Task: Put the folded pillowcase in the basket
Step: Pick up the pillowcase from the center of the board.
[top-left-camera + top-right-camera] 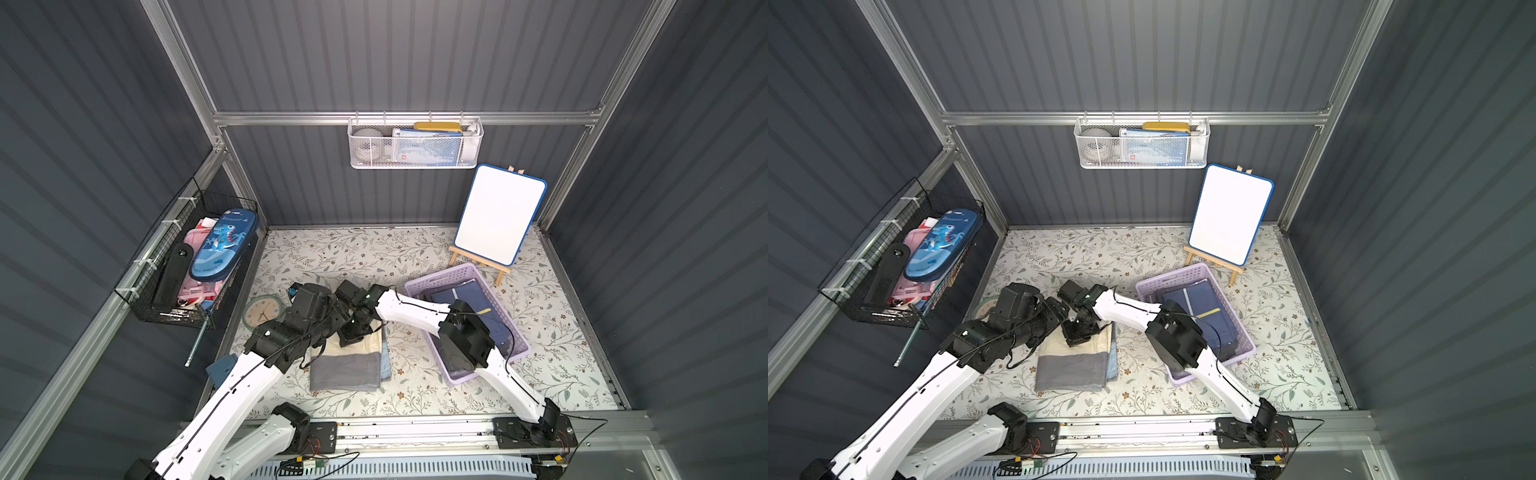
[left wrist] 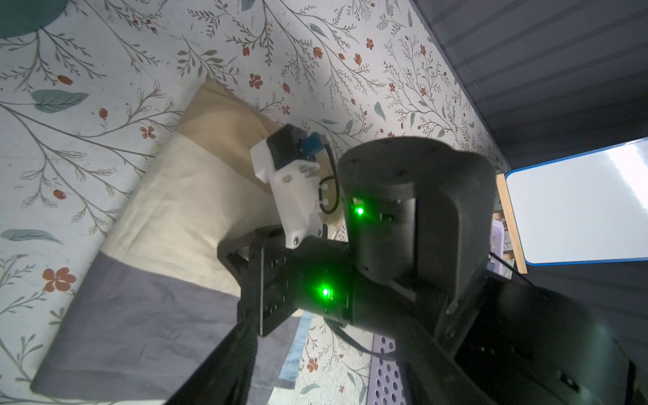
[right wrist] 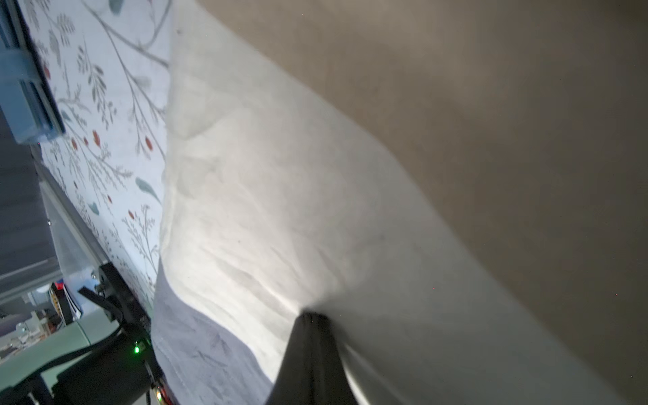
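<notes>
The left arm (image 1: 232, 390) leans over the bench (image 1: 415, 399); whether the left hand (image 1: 330, 318) is wide or narrow I cannot tell. The right arm (image 1: 415, 309) crosses above the basket (image 1: 440, 272), which holds dark blue cloth (image 1: 451, 297). The right hand (image 3: 311, 321) presses on the folded pillowcase (image 1: 345, 368), lying on the bench beside the basket.

Floral table (image 1: 332, 257) bears folded pillowcase (image 1: 349, 368), lavender basket (image 1: 441, 276), clock (image 1: 262, 312), easel (image 1: 478, 261).

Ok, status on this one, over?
Right gripper shut, pressing on folded pillowcase, cream band. Left gripper alongside, jaws unclear. On table beside lavender basket. Navy item already inside.
</notes>
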